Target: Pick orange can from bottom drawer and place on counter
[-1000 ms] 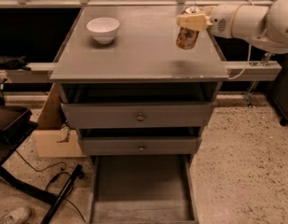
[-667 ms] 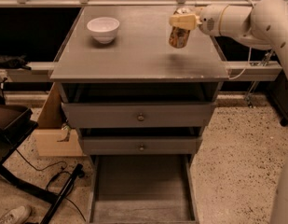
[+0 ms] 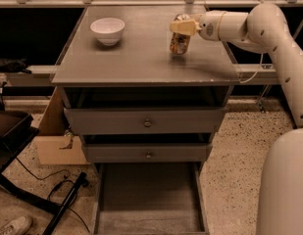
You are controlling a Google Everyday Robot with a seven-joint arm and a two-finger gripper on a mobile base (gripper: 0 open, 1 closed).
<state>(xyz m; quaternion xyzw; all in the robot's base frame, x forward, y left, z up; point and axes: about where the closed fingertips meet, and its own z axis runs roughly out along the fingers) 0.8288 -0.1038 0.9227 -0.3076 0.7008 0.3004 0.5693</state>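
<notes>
The orange can (image 3: 180, 40) is upright over the right back part of the counter (image 3: 141, 58), its base at or just above the surface. My gripper (image 3: 183, 27) reaches in from the right and is opening at the can's upper part, its pale fingers (image 3: 184, 27) across the top. The bottom drawer (image 3: 148, 199) is pulled out at the foot of the cabinet and its floor is bare.
A white bowl (image 3: 108, 30) stands on the counter's left back part. Two knobbed drawers (image 3: 147, 123) are slightly out above the bottom one. A cardboard box (image 3: 55, 141), cables and a black stand (image 3: 63, 207) lie on the floor to the left.
The gripper has carried the can leftward and down towards the counter's surface; the arm has stretched further in over the counter.
</notes>
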